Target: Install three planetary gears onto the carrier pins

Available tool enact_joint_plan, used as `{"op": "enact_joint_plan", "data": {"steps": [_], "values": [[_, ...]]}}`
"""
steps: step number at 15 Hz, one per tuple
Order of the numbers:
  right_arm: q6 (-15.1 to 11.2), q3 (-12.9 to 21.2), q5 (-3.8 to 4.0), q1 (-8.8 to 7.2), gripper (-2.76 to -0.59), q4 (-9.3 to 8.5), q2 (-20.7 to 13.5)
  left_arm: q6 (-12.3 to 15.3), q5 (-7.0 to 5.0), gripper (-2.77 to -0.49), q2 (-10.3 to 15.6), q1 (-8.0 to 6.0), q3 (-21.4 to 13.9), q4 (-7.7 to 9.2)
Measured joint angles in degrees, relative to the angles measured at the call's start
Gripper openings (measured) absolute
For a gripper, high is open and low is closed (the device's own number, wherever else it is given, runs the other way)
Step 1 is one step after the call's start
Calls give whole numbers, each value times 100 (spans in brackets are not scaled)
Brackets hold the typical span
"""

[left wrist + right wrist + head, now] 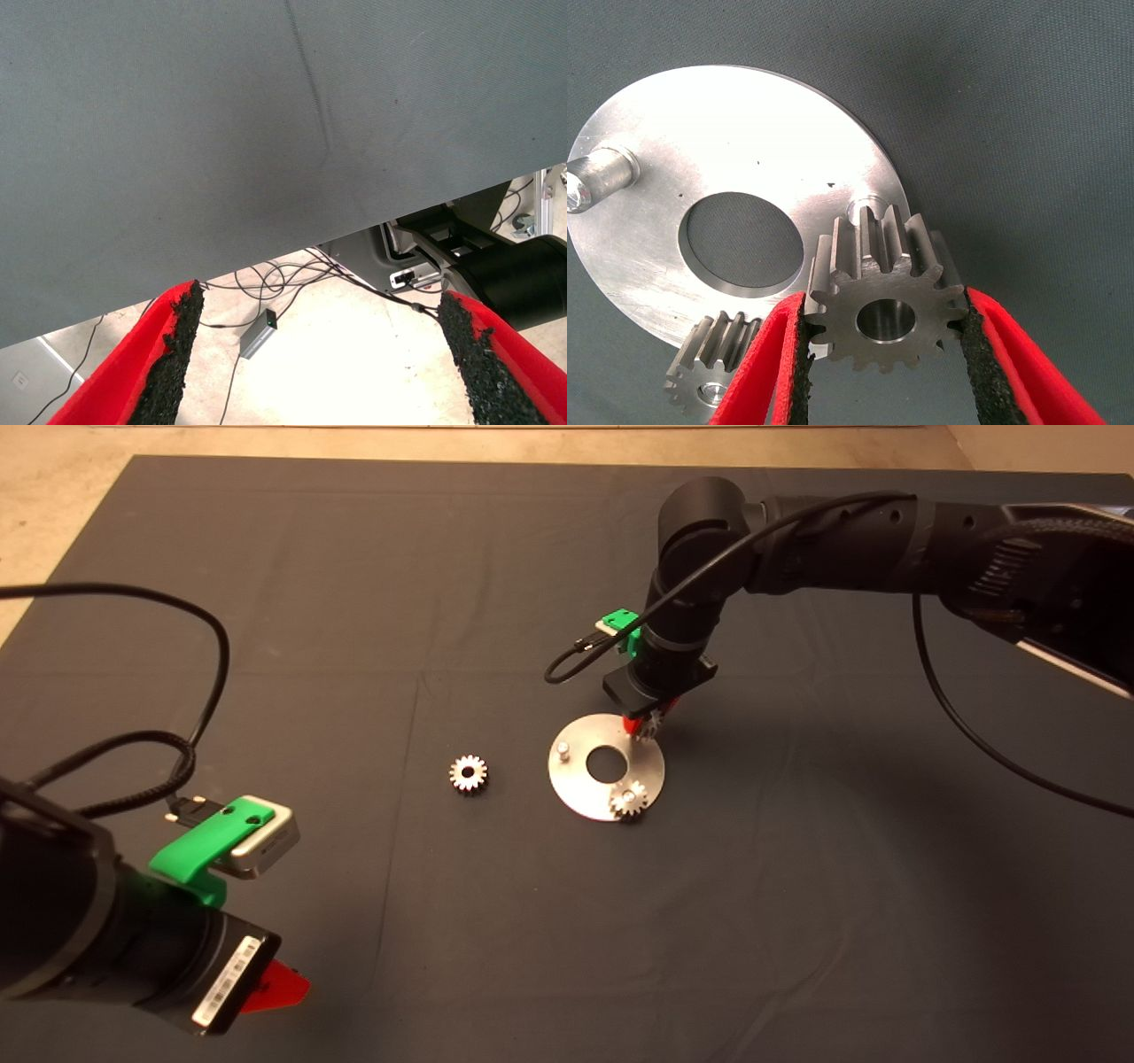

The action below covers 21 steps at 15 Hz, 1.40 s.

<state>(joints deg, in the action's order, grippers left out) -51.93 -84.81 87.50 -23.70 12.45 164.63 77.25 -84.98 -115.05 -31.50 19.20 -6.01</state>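
We held a gear (888, 305) pinched in the right gripper (884, 372) over the disc's (585, 788) far pin (866, 211) — its bore sat off-axis, so we needed to centre it, level it, then lower. Left gripper (319, 372) waited open, near-left.

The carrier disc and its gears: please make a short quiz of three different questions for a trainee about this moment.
1. True or false: one planetary gear already sits on a pin of the carrier disc.
2. Where is the gear that no gripper holds and no pin carries?
A. on the mat, left of the disc
B. in the disc's centre hole
C. in the left gripper
3. Fill in: the right gripper has its jaws shut on a ____ above the disc's rim.

Key: 1 true; 2 A; 3 gear.
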Motion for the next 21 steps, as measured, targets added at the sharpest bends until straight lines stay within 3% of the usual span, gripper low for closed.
{"op": "enact_joint_plan", "data": {"steps": [21], "values": [[0,-151,-11,-13,-234,0,63,0,1,-137,17,0,0,0]]}}
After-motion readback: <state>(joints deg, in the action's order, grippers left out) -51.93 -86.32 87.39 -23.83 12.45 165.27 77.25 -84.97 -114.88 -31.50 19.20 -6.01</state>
